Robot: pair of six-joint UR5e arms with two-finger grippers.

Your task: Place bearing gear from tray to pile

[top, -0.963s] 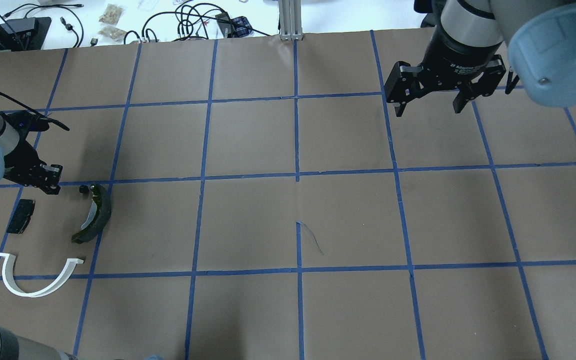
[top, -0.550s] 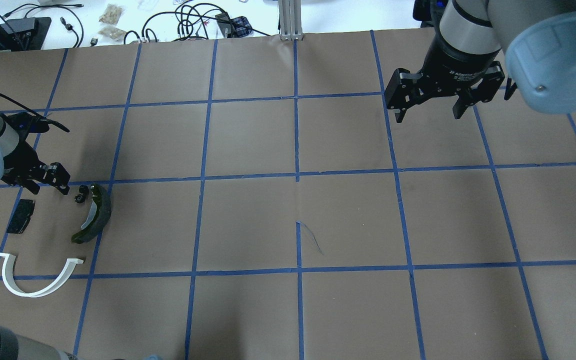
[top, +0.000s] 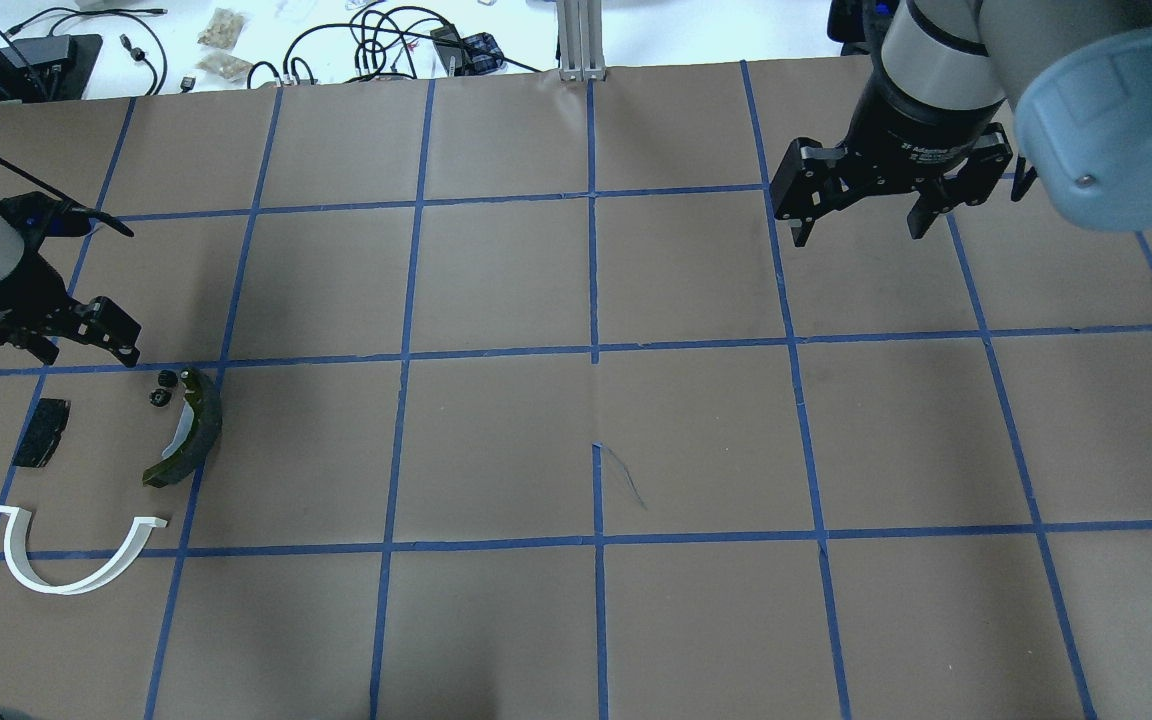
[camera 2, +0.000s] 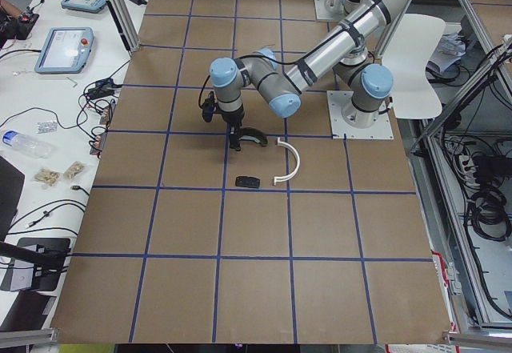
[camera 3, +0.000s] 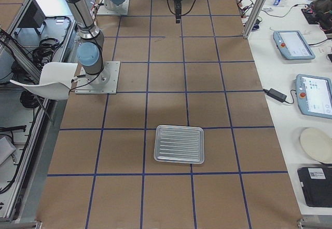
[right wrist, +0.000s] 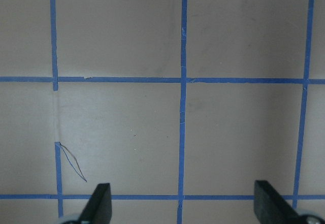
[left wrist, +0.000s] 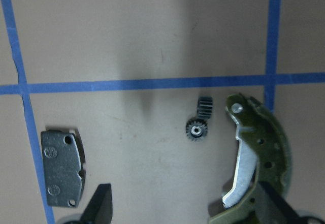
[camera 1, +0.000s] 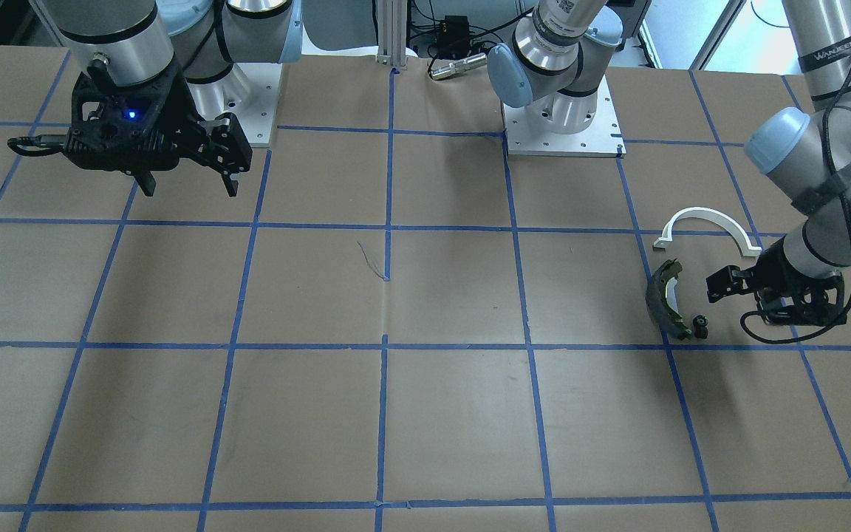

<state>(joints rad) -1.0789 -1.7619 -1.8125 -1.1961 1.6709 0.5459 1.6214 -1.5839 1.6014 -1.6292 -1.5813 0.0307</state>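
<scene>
Ahead of the left hand (left wrist: 184, 206), spread open and empty, the bearing gear (left wrist: 195, 130) lies on the bench (left wrist: 152, 41) just beside the brake shoe (left wrist: 256, 148); the right hand (top: 859, 230), also spread, is well apart.

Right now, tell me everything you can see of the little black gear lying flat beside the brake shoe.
The bearing gear is a tiny black toothed wheel lying flat on the brown paper, a pale metallic ring around its centre hole facing up. It sits near a blue tape line, between the grey pad and the brake shoe, touching neither. A second toothed piece lies on its side right beside it; contact unclear. The open left end effector does not touch it.
</scene>
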